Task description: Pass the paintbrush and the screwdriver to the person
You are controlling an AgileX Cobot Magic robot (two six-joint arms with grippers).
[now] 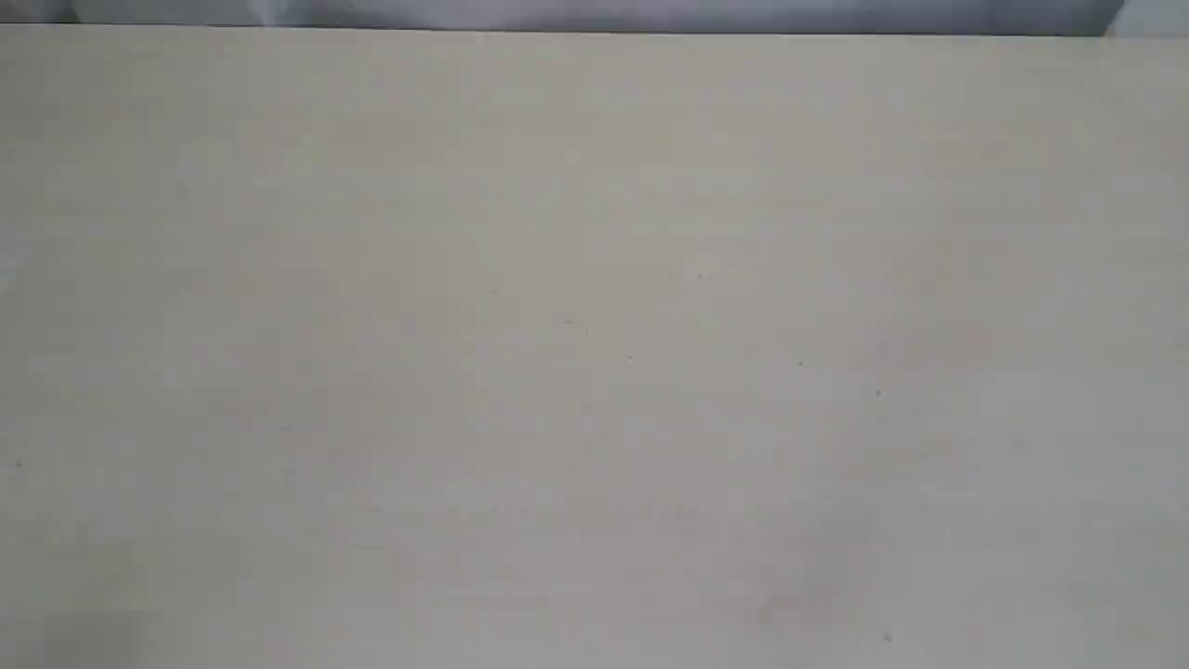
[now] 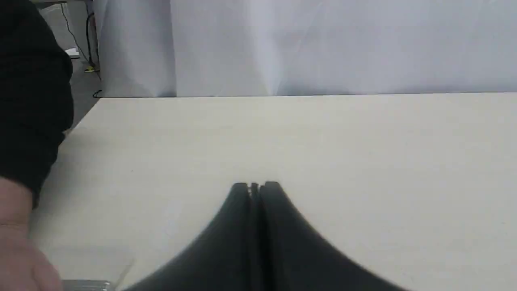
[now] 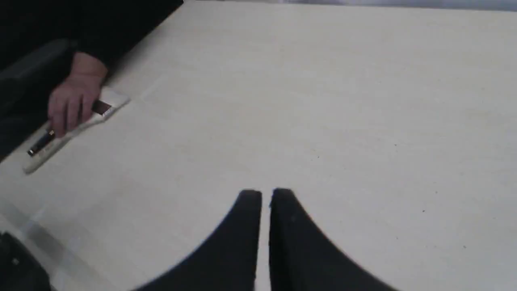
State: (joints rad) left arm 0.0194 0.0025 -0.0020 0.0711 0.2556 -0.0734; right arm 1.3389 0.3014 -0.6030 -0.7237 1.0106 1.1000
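In the right wrist view the person's hand (image 3: 72, 103), coming out of a black sleeve, rests on the paintbrush (image 3: 44, 158) and the screwdriver (image 3: 40, 144). Both lie side by side on the table, far off to one side of my right gripper (image 3: 266, 195). That gripper is shut and holds nothing. My left gripper (image 2: 255, 186) is also shut and empty above the table. The person's hand (image 2: 18, 250) shows at the edge of the left wrist view, beside the brush's pale bristles (image 2: 95, 262) and silver ferrule (image 2: 87, 285). The exterior view shows neither gripper nor tool.
The pale tabletop (image 1: 594, 353) fills the exterior view, its far edge against a grey-white curtain (image 2: 307, 44). The person's black sleeve (image 2: 28, 97) reaches in at the table's side. Cables lie on the floor (image 2: 87, 60) beyond the table corner.
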